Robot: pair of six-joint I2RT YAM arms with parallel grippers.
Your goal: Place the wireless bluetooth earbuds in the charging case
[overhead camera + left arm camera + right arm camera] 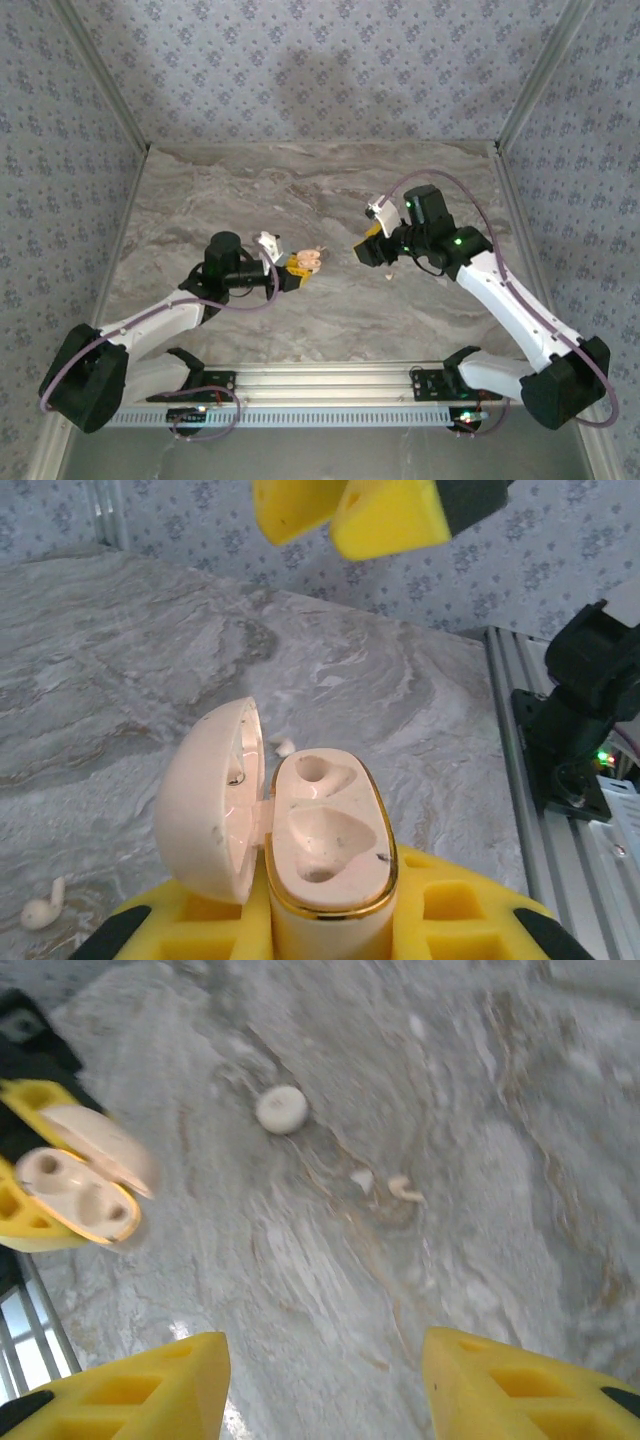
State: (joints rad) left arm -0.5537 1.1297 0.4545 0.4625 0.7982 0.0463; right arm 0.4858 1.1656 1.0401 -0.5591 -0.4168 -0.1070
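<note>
Fingers [180,930] of the left claw [330,935], yellow and squashy, are pressed tight on the bottom of the charging case [325,850] and hold it up off the surface [420,710]. The case is open. Its round lid [205,800] leans out to one side. The bottom half has a shiny gold rim and two hollows, and both hollows are empty. From up above, this claw and the case sit near the middle of the grey, marbled surface. The right claw [322,1345] faces them from a little way off, hanging over the surface. Its two yellow fingers [130,1390] stand apart, with bare surface showing between them, and it holds nothing. Tiny white things lie on the surface. Seen from the left wrist, one earbud [40,908] with a little stalk lies near the claw on the lid's side, and a small white bit [283,746] lies just behind the case. Seen from the right wrist, a round white bit [282,1108] lies out past the case, and a curled white bit [405,1188] lies further along with a speck just beside it. I cannot tell which of these bits match from one wrist to the other.
</note>
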